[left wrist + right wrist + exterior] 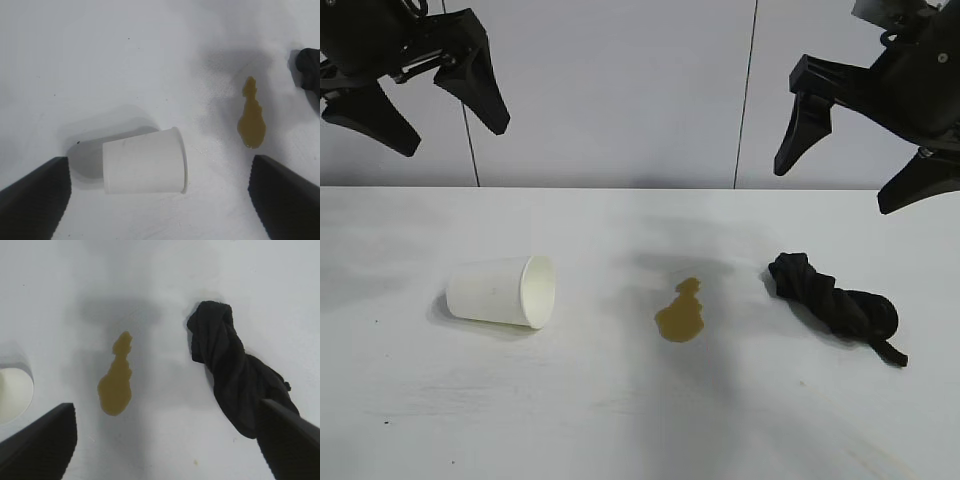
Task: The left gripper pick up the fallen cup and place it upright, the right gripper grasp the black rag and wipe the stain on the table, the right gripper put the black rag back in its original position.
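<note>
Exterior view, both arms raised above the table (620,420). The left gripper (415,105) hangs high over the left part of the table with its two wedge-shaped fingers spread wide and nothing between them. The right gripper (855,165) hangs high at the right, likewise spread wide and empty.

The white paper cup (502,291) lies on its side on the left half of the table, its open mouth turned toward the centre. In the left wrist view the cup (145,167) sits between the two finger tips, well apart from both. The stain (681,312), a brownish-yellow puddle with a narrow lobe, lies near mid-table, between cup and rag and touching neither. The black rag (832,300), twisted and bunched with a thin tail trailing toward the near edge, rests to the right of the stain; the right wrist view shows the rag (235,370) and the stain (117,382) both below that gripper.

Judged step: the first, with no item yet grasped and the cup not yet righted. The next move appears to call for the left gripper to descend, straddle the cup's wall across its width, close gently to avoid crushing the paper, then lift and rotate it to stand on its base. The rag work would follow.
</note>
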